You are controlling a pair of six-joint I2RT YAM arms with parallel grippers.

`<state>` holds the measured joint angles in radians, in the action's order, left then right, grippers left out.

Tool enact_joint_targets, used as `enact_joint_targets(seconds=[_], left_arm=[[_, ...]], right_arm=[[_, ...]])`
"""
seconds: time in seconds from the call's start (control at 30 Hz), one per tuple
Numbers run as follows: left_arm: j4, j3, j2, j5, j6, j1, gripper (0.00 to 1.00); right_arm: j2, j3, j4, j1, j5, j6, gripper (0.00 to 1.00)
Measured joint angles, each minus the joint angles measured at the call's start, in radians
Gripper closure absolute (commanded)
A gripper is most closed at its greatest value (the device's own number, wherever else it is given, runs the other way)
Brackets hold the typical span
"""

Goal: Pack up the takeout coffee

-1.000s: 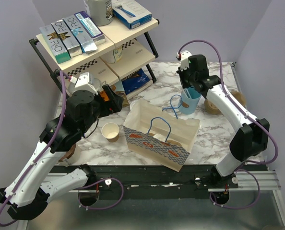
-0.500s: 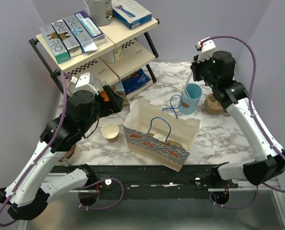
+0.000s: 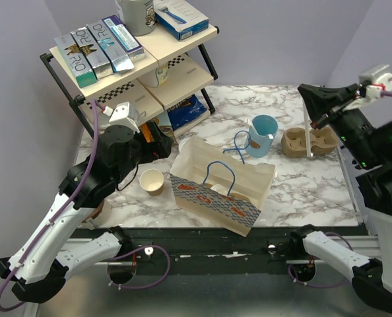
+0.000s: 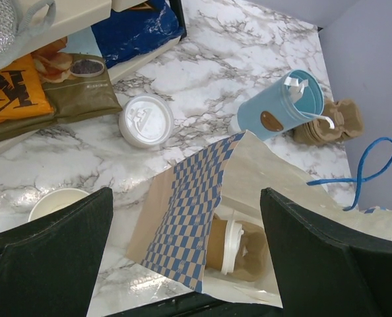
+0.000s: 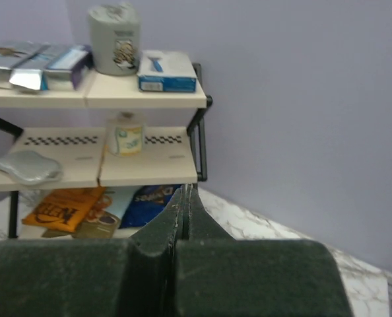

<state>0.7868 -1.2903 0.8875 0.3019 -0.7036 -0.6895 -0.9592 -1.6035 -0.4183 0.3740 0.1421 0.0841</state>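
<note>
Tabletop (image 3: 301, 191), veined white marble, is carrying the paper bag (image 3: 212, 201) at its middle, mouth gaping upward and blue handles flopping toward 1 o'clock. The left gripper (image 4: 186, 198) is hovering near the bag's 10 o'clock corner, jaws spread wide with nothing between them. The right gripper (image 5: 183, 198) is standing high at 3 o'clock, well apart from everything, jaws pressed together on a thin white straw. The blue cup (image 3: 262, 135) is standing just beside the bag at 1 o'clock. The takeout coffee (image 4: 239, 249) is lying on its side inside the bag, white lid on, so the coffee's packing is looking done. The lidless cup (image 3: 152, 181) is sitting at 9 o'clock. Remaining work is probably putting the straw in the bag; if the coffee is wanted upright, the left gripper is facing a reach through the mouth, clear of the handles.
</note>
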Motion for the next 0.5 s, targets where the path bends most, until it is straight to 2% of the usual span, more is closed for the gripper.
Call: enact_joint_targets(seconds=[0.2,0.33,0.5], left_arm=[[0.000,0.014,0.001,-0.022,0.000,0.000,0.01],[-0.007,0.031,-0.004,-0.032,0.000,0.000,0.01],[-0.008,0.036,-0.011,-0.047,0.001,0.000,0.01]], right_arm=[[0.064,-0.043,-0.039,0.000,0.138,-0.051,0.99],[0.064,-0.055,-0.051,0.000,0.294,-0.119,0.99],[0.091,0.004,-0.029,0.000,0.468,-0.207,0.99]])
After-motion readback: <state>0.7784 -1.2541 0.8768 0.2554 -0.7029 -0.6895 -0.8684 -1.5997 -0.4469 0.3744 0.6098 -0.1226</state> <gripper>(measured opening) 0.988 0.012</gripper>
